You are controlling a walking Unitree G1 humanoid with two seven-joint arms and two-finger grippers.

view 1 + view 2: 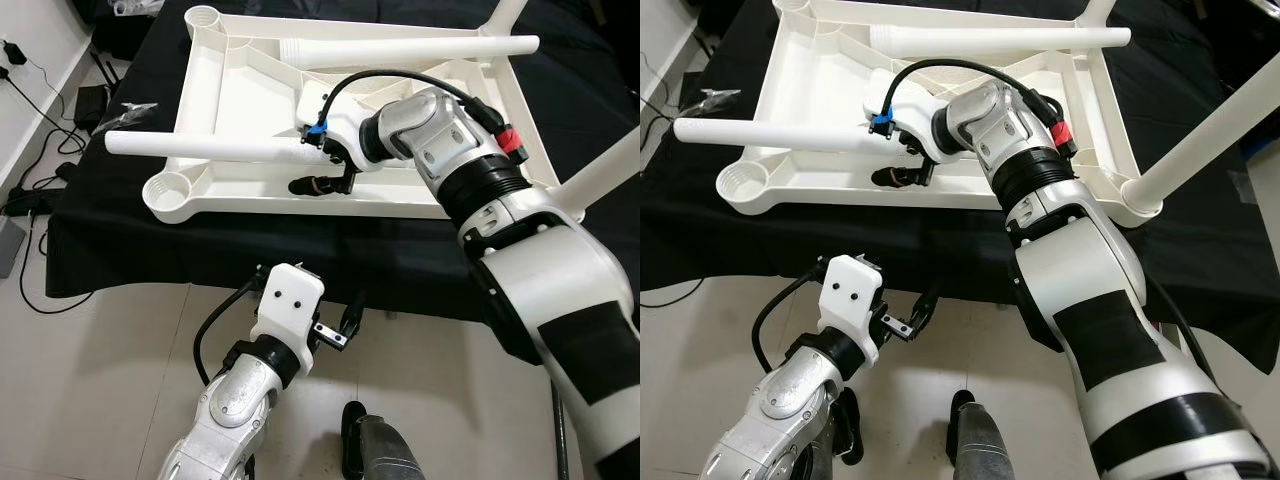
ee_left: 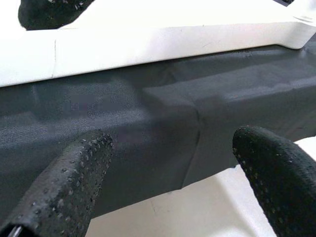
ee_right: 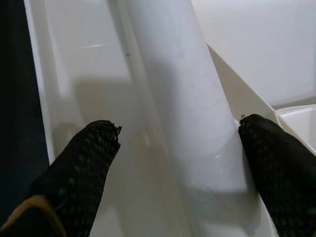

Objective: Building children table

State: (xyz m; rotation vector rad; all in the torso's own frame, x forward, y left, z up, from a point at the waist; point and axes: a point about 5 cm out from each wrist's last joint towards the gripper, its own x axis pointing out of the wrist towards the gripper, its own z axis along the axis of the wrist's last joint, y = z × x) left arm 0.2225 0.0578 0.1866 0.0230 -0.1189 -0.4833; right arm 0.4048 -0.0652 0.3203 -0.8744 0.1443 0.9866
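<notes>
Low by the cloth, your left gripper (image 1: pixel 347 322) is idling spread; right gripper (image 1: pixel 322 170), jaws apart, is seemingly straddling the table leg (image 1: pixel 200 148) — be centring before squeezing.

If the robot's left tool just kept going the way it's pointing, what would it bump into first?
Most likely the black cloth hanging over the table's edge, straight ahead of the open left tool. The white tabletop lies above it. Depth is hard to judge.

A black cloth (image 1: pixel 120 255) covers the raised surface and hangs over its near edge above a pale tiled floor (image 1: pixel 90 390). On the floor to the left, black cables (image 1: pixel 45 150) trail beside a dark adapter (image 1: pixel 90 100). A small clear plastic bag (image 1: pixel 125 115) lies on the cloth near its left edge.
</notes>
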